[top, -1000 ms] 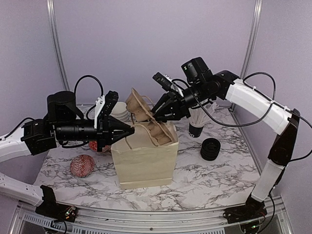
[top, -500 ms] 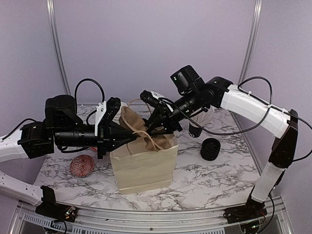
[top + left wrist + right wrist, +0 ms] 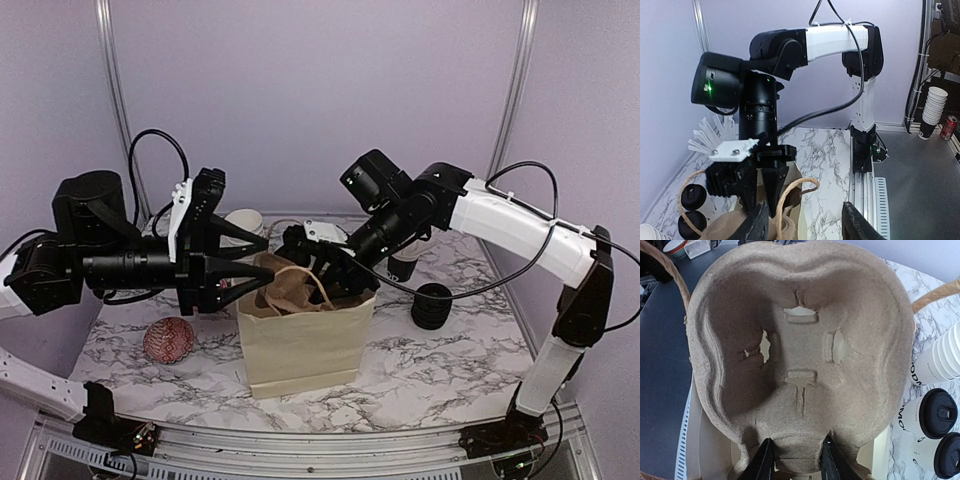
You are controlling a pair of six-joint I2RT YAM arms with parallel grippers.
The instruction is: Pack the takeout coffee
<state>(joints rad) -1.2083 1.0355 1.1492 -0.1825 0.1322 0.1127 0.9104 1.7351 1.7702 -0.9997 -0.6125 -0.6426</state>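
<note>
The right pincer (image 3: 796, 459) clamps the pulp cup carrier (image 3: 800, 355) down in the paper bag (image 3: 305, 345) (handles up); the left pincer (image 3: 807, 225) gapes wide at its rim, gripping nothing.

Matt pulp tray (image 3: 800, 365), paper bag (image 3: 305, 345); paper cups (image 3: 912, 419), plastic lids (image 3: 938, 413)
</note>
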